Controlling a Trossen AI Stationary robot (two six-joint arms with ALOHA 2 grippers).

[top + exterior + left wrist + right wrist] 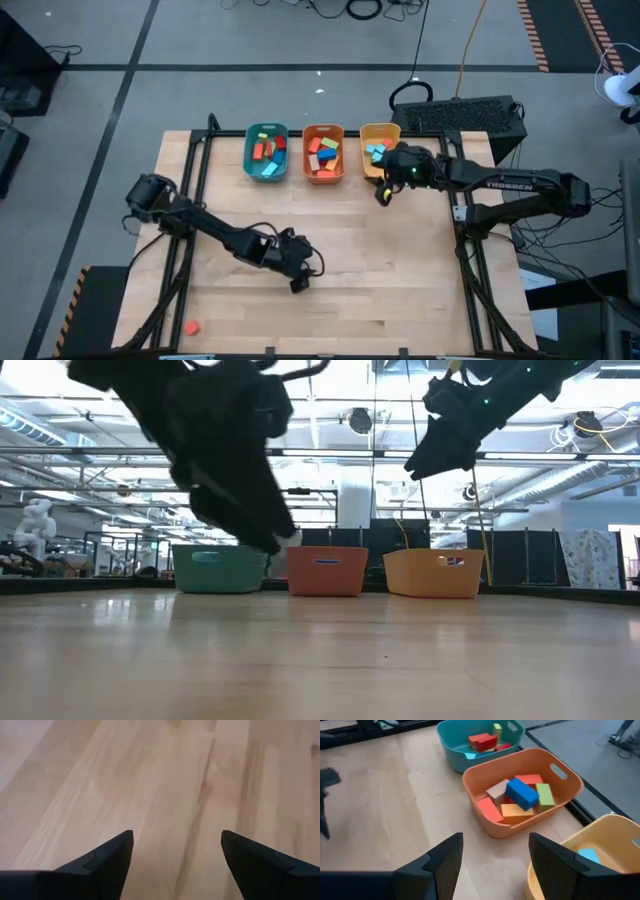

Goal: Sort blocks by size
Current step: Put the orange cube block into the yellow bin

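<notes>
Both grippers gape empty, the right gripper just short of the bins holding most blocks, the left gripper over bare table, with one stray block, light, stiff, best pinched across flat faces, well to its left.

left gripper low, apparently empty, right gripper raised, both spread

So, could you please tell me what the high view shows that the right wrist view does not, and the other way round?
Only the high view shows the red block alone near the table's front left corner, and the left hand open over bare wood. Only the right wrist view shows the orange bin's blocks up close, such as the blue block. Both show the teal bin, orange bin, yellow bin and the open right hand.
</notes>
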